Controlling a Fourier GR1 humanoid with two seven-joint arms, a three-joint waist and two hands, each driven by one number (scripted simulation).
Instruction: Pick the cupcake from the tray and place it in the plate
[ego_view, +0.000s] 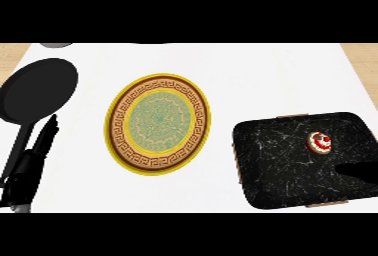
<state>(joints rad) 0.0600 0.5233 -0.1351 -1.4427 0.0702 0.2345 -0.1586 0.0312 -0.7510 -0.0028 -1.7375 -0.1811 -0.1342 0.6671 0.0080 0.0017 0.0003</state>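
White worktop (280, 80) is shown carrying a round, gold-rimmed patterned plate (159, 124) at centre and a black marbled tray (280, 165) at right. A small red-and-white cupcake (320, 142) lies on the tray. The black left hand (40, 145) is seen at the left edge, fingers straight; of the right hand (358, 172), finger posture cannot be told.

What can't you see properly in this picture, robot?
- Right hand: head view; black against the black marble tray and cut off by the right edge, so its fingers can't be told.
- Left hand: overlaps the black frying pan's handle, so its outline is unclear.
- Cupcake: too small to tell its topping beyond red and white.
- Grey thing at top left: cut off by the top edge.
- Patterned plate: nothing hidden.
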